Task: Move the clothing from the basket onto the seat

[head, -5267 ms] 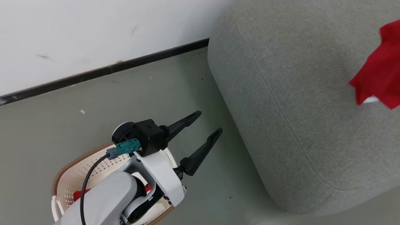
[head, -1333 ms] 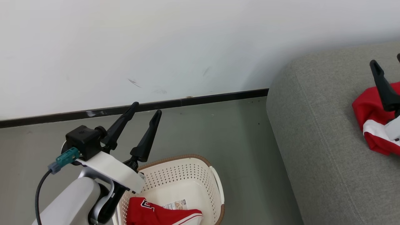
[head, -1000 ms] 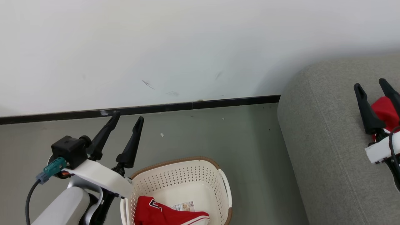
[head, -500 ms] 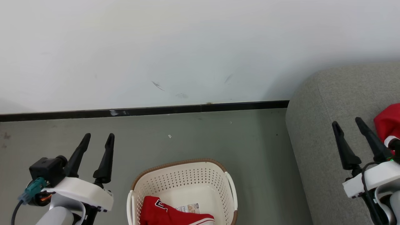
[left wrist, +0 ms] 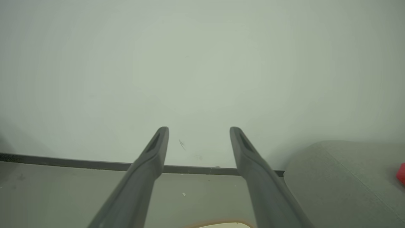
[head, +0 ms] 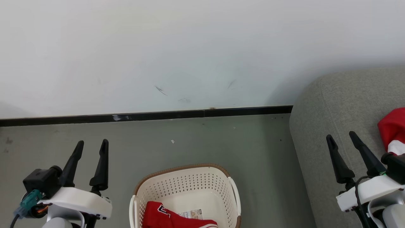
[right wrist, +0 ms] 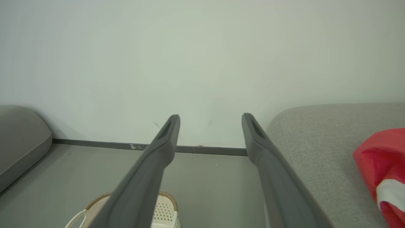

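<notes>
Grey floor (head: 190, 142) holds a cream perforated basket (head: 185, 186) between left pincer (head: 92, 142) and right pincer (head: 340, 135) — both spread empty, seemingly for its red garment (head: 164, 217).

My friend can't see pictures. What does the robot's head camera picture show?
A cream basket on the grey floor holds red clothing, and another red piece lies on the grey sofa at right. The left gripper and right gripper, both open, point toward the white wall.
</notes>
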### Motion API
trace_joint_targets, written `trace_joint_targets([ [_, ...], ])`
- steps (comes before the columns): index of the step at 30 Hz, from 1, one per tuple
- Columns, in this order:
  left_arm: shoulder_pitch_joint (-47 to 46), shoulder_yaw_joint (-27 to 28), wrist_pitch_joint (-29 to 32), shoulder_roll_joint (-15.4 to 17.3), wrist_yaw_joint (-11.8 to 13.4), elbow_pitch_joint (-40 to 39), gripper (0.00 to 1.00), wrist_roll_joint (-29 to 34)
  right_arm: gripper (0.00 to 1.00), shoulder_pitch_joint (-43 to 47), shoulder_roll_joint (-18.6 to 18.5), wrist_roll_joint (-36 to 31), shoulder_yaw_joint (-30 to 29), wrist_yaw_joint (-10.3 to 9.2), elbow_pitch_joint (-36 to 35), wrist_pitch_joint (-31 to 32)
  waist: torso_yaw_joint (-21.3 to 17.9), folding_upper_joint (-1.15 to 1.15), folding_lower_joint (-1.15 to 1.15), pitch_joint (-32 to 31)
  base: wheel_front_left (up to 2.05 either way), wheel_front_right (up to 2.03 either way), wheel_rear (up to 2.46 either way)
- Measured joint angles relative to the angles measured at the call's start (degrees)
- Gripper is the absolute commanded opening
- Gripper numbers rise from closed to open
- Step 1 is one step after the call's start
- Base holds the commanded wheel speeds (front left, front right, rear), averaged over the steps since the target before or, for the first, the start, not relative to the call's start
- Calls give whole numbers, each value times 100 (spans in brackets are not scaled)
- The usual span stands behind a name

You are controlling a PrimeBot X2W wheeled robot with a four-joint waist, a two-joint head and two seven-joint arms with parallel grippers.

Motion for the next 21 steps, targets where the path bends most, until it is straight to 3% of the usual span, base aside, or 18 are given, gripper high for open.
trace_joint_targets([
  [21,214,359,-1,-194,-208,-166,100,377,100,1,212,-126,-30,0,-344,-1,28,0,0,50,0,0,0],
])
